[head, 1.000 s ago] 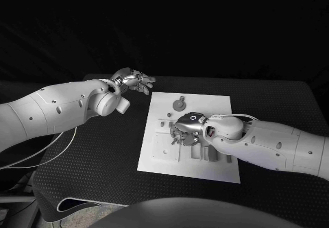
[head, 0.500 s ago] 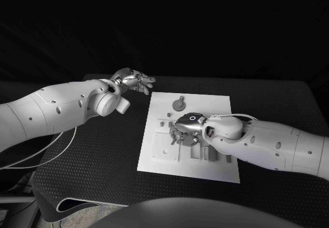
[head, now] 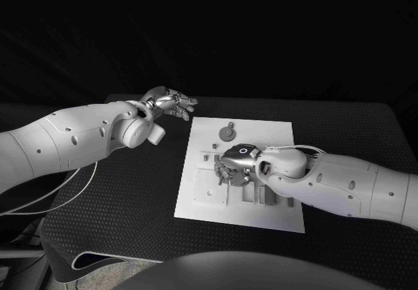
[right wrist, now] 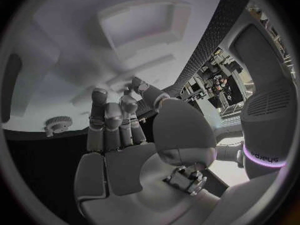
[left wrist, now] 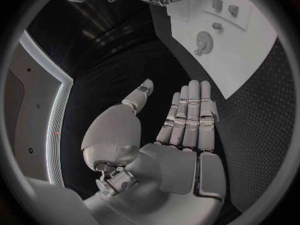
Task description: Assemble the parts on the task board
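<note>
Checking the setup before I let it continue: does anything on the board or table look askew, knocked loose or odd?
Nothing stands out. The task board lies flat on the black table, and the gear-shaped part sits on it near the far edge. The right hand is over the board's middle; the left hand is open beyond its far corner.

Both arms are clad in smooth white shells dotted with small dark screw holes, and each ends in a silver, segmented metal hand: the left hand (head: 170, 101) and the right hand (head: 235, 164). A thin white cable loops along the right wrist, and a small ring mark sits on the back of the right hand. In the right wrist view a purple-lit band circles a white arm shell below dark lettering.
</note>
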`<action>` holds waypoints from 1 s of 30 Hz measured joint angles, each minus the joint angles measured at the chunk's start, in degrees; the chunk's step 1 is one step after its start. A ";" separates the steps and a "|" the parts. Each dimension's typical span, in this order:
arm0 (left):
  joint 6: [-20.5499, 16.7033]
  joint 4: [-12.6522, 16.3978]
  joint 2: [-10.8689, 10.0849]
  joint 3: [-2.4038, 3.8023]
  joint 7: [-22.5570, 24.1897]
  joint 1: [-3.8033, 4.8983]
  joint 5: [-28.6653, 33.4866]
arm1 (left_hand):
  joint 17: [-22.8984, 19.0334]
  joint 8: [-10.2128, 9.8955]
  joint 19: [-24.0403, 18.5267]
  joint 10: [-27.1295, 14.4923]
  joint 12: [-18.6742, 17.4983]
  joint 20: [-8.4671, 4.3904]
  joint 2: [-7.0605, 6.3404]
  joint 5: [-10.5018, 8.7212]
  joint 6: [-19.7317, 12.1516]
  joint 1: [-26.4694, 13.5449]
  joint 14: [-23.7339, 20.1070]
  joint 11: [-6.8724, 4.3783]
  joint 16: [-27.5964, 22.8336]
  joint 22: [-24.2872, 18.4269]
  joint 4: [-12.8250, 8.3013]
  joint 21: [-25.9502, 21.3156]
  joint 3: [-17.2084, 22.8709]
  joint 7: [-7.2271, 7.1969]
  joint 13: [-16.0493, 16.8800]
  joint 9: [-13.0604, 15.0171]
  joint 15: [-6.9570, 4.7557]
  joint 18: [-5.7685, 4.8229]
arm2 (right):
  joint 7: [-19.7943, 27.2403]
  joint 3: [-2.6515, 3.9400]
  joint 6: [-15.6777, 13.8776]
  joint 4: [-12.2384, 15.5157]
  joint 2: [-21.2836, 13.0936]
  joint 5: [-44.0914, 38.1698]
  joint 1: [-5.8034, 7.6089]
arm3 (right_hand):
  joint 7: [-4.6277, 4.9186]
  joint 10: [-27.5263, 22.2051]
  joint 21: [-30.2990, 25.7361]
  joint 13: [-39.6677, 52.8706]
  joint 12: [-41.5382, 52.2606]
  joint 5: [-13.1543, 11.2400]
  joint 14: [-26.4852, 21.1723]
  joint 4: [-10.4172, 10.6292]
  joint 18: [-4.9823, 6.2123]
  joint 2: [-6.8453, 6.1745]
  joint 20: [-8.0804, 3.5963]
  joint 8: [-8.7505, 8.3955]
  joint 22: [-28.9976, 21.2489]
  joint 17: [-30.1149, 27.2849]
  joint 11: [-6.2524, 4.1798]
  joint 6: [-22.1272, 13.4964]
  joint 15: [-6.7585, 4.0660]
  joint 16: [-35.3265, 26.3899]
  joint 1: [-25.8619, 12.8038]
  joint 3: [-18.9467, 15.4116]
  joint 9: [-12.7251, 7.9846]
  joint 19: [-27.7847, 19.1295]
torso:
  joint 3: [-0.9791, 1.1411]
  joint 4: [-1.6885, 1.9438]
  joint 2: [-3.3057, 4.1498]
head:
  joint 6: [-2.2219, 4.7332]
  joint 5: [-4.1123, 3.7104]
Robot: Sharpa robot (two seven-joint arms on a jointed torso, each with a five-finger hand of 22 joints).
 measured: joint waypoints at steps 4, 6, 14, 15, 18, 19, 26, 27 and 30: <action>0.02 0.00 0.00 0.00 -0.04 0.00 0.00 | 0.00 0.00 0.00 0.00 0.00 0.00 0.00 0.00 -0.17 0.00 0.00 0.00 0.00 0.00 0.00 0.00 0.00 0.17 0.00 0.00 0.00 0.00 | -0.01 -0.01 -0.01 0.03 0.07 0.00 -0.03 | 0.00 -0.01 0.00 -0.11 0.00 0.00 -0.08 0.00 0.00 0.00 0.00 0.00 0.00 -0.01 0.00 0.00 0.07 0.00 0.00 0.00 -0.01 0.00 | -0.02 0.00 0.00 | 0.00 0.07; 0.03 0.00 0.01 0.00 -0.05 0.00 0.00 | 0.05 0.00 0.00 0.00 0.00 0.00 0.00 0.00 -0.17 0.00 0.00 0.00 0.00 0.00 0.00 0.00 0.00 0.17 0.00 0.00 0.00 0.00 | -0.01 -0.02 -0.07 0.03 0.08 -0.01 -0.03 | 0.00 -0.01 0.00 -0.22 0.11 0.00 -0.09 0.00 0.00 0.00 -0.01 0.00 0.00 -0.07 0.00 0.00 0.07 0.00 0.00 0.00 -0.02 -0.01 | -0.03 -0.01 0.01 | 0.00 0.09; 0.11 -0.02 0.11 0.00 -0.12 0.00 0.00 | 0.04 0.00 0.00 -0.22 0.00 0.00 0.00 0.00 -0.17 0.00 0.00 0.21 -0.22 -0.05 0.00 0.00 0.00 0.17 -0.01 0.00 0.00 0.00 | 0.03 -0.06 -0.42 0.01 0.29 0.04 -0.08 | 0.00 -0.02 0.23 -1.06 0.79 0.00 -0.09 -0.16 -0.02 -0.07 -0.21 -1.12 0.00 -0.28 0.01 0.00 0.08 0.00 0.70 0.16 -0.50 -0.22 | -0.01 -0.03 0.00 | 0.00 0.12; 0.13 -0.03 0.13 0.00 -0.12 0.00 0.00 | 0.04 0.00 0.00 -0.22 0.00 0.00 0.00 0.00 -0.17 0.00 0.00 0.21 -0.22 -0.04 0.00 0.00 0.00 0.17 -0.01 0.00 0.00 0.00 | 0.06 -0.06 -0.42 0.01 0.33 0.04 -0.09 | 0.00 -0.02 0.23 -1.16 0.79 0.00 -0.09 -0.13 -0.02 0.14 -0.21 -1.12 0.00 -0.28 0.01 0.00 0.08 0.00 0.91 0.19 -0.50 -0.22 | -0.01 -0.03 0.00 | 0.00 0.12; 0.16 -0.04 0.16 0.00 -0.14 0.00 0.00 | 0.09 0.00 0.00 -0.22 0.00 0.00 0.00 0.00 -0.17 0.00 0.00 0.21 -0.22 -0.04 0.00 0.00 0.00 0.17 -0.01 0.00 0.00 0.00 | 0.08 -0.06 -0.33 -0.13 0.45 0.04 -0.09 | 0.00 -0.05 0.23 -1.38 1.10 0.00 -0.09 0.00 -0.02 0.53 -0.21 -1.11 0.00 -0.36 0.05 0.00 0.08 0.00 1.30 0.32 -0.50 -0.22 | 0.00 -0.03 0.00 | 0.00 0.12; 0.17 -0.04 0.16 0.00 -0.15 0.00 0.00 | 0.09 0.00 0.00 -0.22 0.00 0.00 0.00 0.00 -0.17 0.00 0.00 0.21 -0.22 -0.04 0.00 0.00 0.00 0.17 -0.01 -0.03 0.00 0.00 | 0.09 -0.08 -0.27 -0.25 0.51 0.04 -0.09 | 0.00 -0.07 0.23 -1.49 1.11 0.00 -0.10 0.00 -0.02 0.52 -0.14 -1.12 -0.01 -0.36 0.06 0.00 0.08 0.13 1.29 0.32 -0.48 -0.29 | 0.00 -0.04 0.00 | 0.00 0.09; 0.21 -0.04 0.16 0.00 -0.20 0.00 0.00 | 0.09 0.00 0.00 -0.22 0.00 0.00 0.00 0.00 -0.37 0.00 0.00 0.21 -0.22 -0.04 0.00 0.00 0.00 -0.04 -0.01 -0.05 0.00 0.00 | 0.21 -0.09 -0.03 -0.44 0.65 -0.06 -0.04 | 0.00 -0.08 0.23 -1.99 1.38 0.00 -0.15 -0.16 -0.02 1.20 -0.20 -0.71 -0.01 -0.50 0.07 0.00 0.12 0.23 1.97 0.48 -0.28 -0.62 | -0.01 -0.03 0.00 | 0.00 0.02; 0.21 -0.04 0.16 0.00 -0.21 0.00 0.00 | 0.09 0.00 0.00 -0.22 0.00 0.00 0.00 0.00 -0.37 0.00 0.00 0.21 -0.22 -0.04 0.00 0.00 0.00 -0.04 -0.01 -0.05 0.00 0.00 | 0.22 -0.09 0.00 -0.45 0.66 -0.08 -0.04 | 0.00 -0.09 0.23 -2.09 1.62 0.00 -0.20 -0.16 -0.02 1.20 -0.20 -0.66 -0.01 -0.50 0.07 0.00 0.15 0.23 1.97 0.48 -0.21 -0.62 | 0.01 -0.03 0.00 | 0.00 0.02; 0.23 -0.04 0.15 0.00 -0.23 0.00 0.00 | 0.15 0.00 0.00 -0.22 0.00 0.00 0.00 0.00 -0.37 0.00 0.00 0.21 -0.22 -0.04 0.00 0.00 0.00 -0.04 -0.02 -0.04 0.00 0.00 | 0.27 -0.09 0.09 -0.54 0.68 -0.12 -0.02 | 0.00 -0.09 0.46 -2.24 1.66 0.00 -0.31 -0.16 -0.02 1.20 -0.01 -0.33 -0.01 -0.56 0.07 0.00 0.07 0.23 1.97 0.48 -0.10 -0.82 | 0.01 -0.03 0.00 | 0.00 0.04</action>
